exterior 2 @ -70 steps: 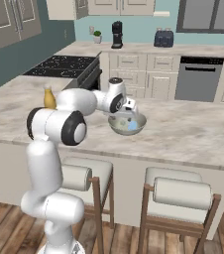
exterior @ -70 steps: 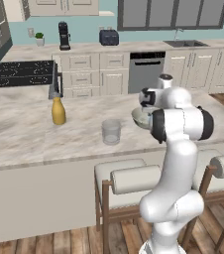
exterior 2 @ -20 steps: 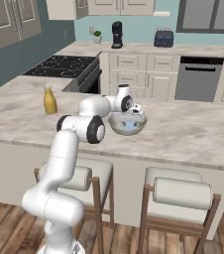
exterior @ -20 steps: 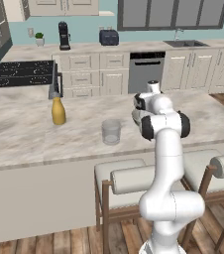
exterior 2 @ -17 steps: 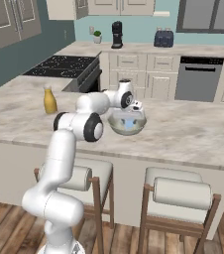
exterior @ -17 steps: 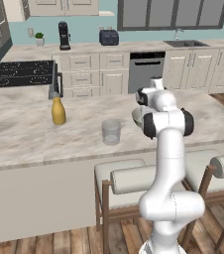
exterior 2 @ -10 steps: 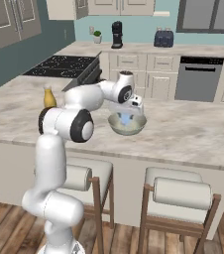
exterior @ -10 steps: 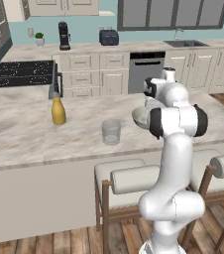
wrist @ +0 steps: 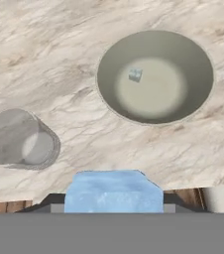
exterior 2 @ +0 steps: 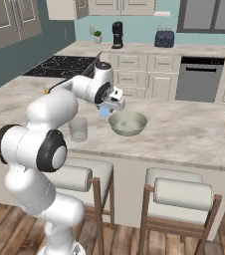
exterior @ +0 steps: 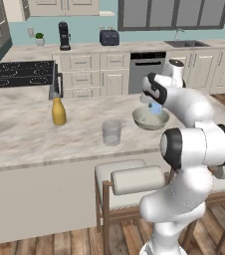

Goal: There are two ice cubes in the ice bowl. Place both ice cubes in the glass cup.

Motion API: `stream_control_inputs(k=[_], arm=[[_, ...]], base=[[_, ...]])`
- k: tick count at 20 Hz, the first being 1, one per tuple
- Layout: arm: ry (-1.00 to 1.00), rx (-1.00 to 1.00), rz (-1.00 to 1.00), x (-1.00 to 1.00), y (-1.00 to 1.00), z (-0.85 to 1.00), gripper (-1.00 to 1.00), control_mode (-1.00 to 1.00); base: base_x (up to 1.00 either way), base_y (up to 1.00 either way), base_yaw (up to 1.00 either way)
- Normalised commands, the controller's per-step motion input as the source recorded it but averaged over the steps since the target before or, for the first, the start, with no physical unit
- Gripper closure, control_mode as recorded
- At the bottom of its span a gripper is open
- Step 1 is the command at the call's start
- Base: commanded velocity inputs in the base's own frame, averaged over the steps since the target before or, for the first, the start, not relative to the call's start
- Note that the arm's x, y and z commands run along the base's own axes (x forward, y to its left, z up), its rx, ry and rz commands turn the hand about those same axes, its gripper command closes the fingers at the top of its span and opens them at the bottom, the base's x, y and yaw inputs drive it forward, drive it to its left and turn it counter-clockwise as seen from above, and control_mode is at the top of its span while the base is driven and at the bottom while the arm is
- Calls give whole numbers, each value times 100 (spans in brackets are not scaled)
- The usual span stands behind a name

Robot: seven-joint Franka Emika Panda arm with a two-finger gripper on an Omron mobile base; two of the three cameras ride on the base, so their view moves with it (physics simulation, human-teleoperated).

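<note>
The jaws (exterior 2: 104,110) are seen raised above the marble bench (exterior: 25,134), closed on one ice cube (wrist: 113,191), which is gripped between them and shows as a pale-blue block at their tips. Below and slightly beyond the jaws the ice bowl (wrist: 109,99) is found standing on the bench, with the second ice cube (wrist: 135,74) lying inside it, off-centre on the bowl floor. The glass cup (wrist: 20,138) is noted upright on the bench, to one side of the jaws and well apart from the bowl; no contents can be made out in it. A yellow bottle (exterior: 58,110) is recorded farther along the bench, beyond the cup. The held cube is clear of both bowl and cup.
</note>
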Motion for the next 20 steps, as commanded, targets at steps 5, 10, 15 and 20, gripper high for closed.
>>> stream_control_inputs(k=[5,10,15,20], arm=[[-4,-2,-1,-46,99,24,100,-100],[0,0,2,-17,69,-1,100,-100],[3,0,0,22,52,23,100,-100],[11,-7,0,26,30,9,100,-100]], base=[[0,0,0],[0,0,0],[0,0,0],[0,0,0]])
